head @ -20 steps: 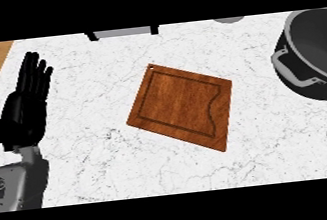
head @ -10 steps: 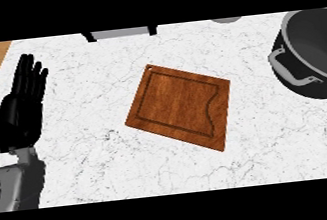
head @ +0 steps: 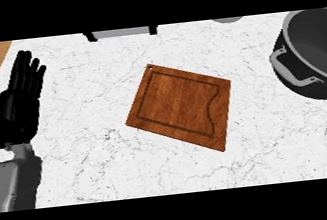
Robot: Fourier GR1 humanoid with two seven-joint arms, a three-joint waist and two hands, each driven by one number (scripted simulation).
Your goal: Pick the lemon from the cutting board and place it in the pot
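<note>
At centre of the head view, the cutting board (head: 183, 106) lies bare — no lemon shows on it or anywhere on the counter (head: 112, 157). The pot (head: 316, 55) sits far right, its inside dark. The left hand (head: 19, 104) rests at left, fingers straight. The right hand is unseen — the lemon's place cannot be told, so locating it should come first.

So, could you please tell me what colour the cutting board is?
Reddish-brown wood grain on the cutting board, seen in the head view.
</note>
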